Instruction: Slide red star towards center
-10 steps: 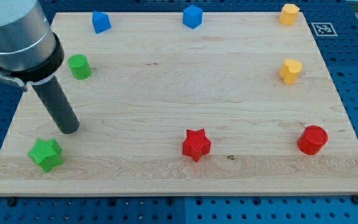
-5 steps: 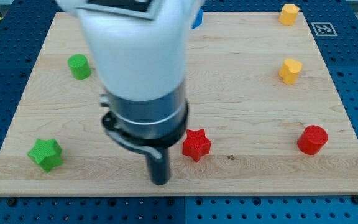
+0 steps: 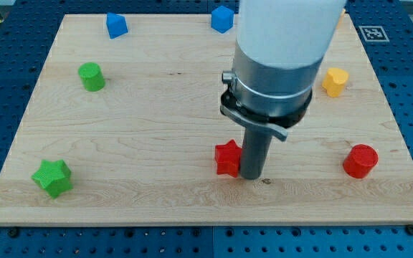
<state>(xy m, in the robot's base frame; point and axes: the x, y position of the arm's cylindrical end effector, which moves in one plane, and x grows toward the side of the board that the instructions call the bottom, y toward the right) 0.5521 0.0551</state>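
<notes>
The red star (image 3: pixel 226 158) lies on the wooden board (image 3: pixel 156 107), below the board's middle, toward the view's bottom. My tip (image 3: pixel 251 175) stands right against the star's right side and covers part of it. The rod and the arm above it rise toward the view's top and hide part of the board's upper right.
A green star (image 3: pixel 52 178) lies at the bottom left and a green cylinder (image 3: pixel 90 76) at the left. Two blue blocks (image 3: pixel 116 25) (image 3: pixel 221 18) sit along the top edge. A yellow block (image 3: pixel 335 82) is at the right, a red cylinder (image 3: pixel 360 160) at the bottom right.
My tip swept from the left side across the bottom of the board to the red star's right side. The star has shifted slightly and turned.
</notes>
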